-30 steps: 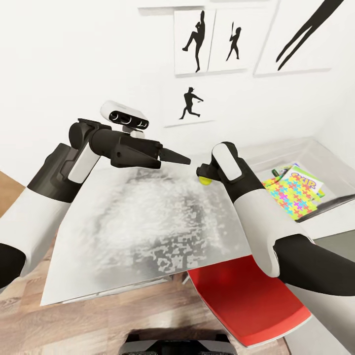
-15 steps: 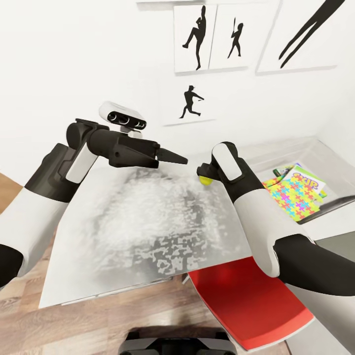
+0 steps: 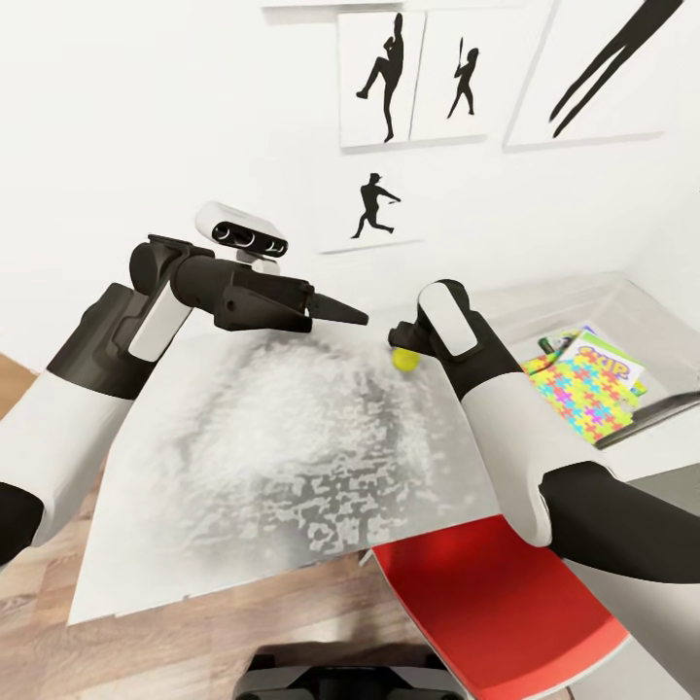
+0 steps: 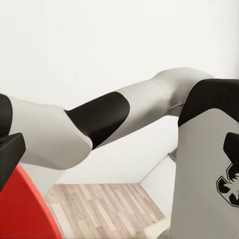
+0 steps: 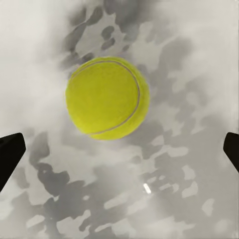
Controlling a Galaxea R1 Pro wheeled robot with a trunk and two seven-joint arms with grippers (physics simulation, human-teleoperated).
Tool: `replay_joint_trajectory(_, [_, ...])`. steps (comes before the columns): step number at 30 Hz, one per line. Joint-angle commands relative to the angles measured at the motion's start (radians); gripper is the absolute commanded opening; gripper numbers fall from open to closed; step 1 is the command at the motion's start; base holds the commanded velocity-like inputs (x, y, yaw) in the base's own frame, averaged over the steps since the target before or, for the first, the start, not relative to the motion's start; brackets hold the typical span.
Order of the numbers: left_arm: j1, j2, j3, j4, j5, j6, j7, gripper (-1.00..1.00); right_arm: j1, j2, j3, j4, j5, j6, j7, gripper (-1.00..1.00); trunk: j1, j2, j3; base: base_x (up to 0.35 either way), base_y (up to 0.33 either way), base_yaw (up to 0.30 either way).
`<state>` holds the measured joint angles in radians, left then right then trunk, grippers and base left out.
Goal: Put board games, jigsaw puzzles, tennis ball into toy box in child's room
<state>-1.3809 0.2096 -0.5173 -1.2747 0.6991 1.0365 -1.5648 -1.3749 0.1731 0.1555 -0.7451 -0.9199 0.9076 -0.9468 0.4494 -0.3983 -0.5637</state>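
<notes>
While the right gripper (image 3: pixel 401 342) is hanging over the far part of the table (image 3: pixel 243 506), one tennis ball (image 3: pixel 405 359) is lying on the mottled grey-white top just under it. From the right wrist camera the ball (image 5: pixel 107 97) is showing whole and unheld, with the two dark fingertips (image 5: pixel 10 154) standing wide apart at either edge of that picture, so the jaws are spread open and gripping nothing. Over the table's far left part, the left gripper (image 3: pixel 340 311) is pointing toward the ball, its dark fingers standing wide apart, and nothing is showing between them. At the right end of the table one toy box (image 3: pixel 671 340) is sitting, well apart from the ball, and inside it one jigsaw puzzle (image 3: pixel 581 389) of bright interlocking pieces is lying on top of one printed board game (image 3: pixel 608 355). One red chair seat (image 3: pixel 496 593) is sticking out below the table's near edge. Four black silhouette pictures (image 3: pixel 381 78) are hanging on the white wall behind.
</notes>
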Motion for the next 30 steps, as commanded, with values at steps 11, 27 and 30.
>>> replay_joint_trajectory(11, [-0.001,0.002,-0.003,0.0,0.0,0.011,-0.004,1.0,-0.001,-0.004,0.003,0.0,-0.01,0.003,-0.01,1.0,0.001,-0.002,-0.002,0.002,0.036,-0.228])
replay_joint_trajectory(27, [-0.001,0.002,-0.002,0.0,0.0,0.011,-0.004,1.0,-0.001,0.001,0.003,0.0,-0.01,0.002,-0.01,1.0,0.001,-0.002,-0.002,0.012,0.027,-0.095])
replay_joint_trajectory(30, [0.001,0.003,-0.001,0.0,0.0,0.011,-0.004,1.0,-0.001,0.001,0.003,0.0,-0.01,0.002,-0.01,1.0,0.001,-0.002,-0.002,0.009,0.013,-0.002])
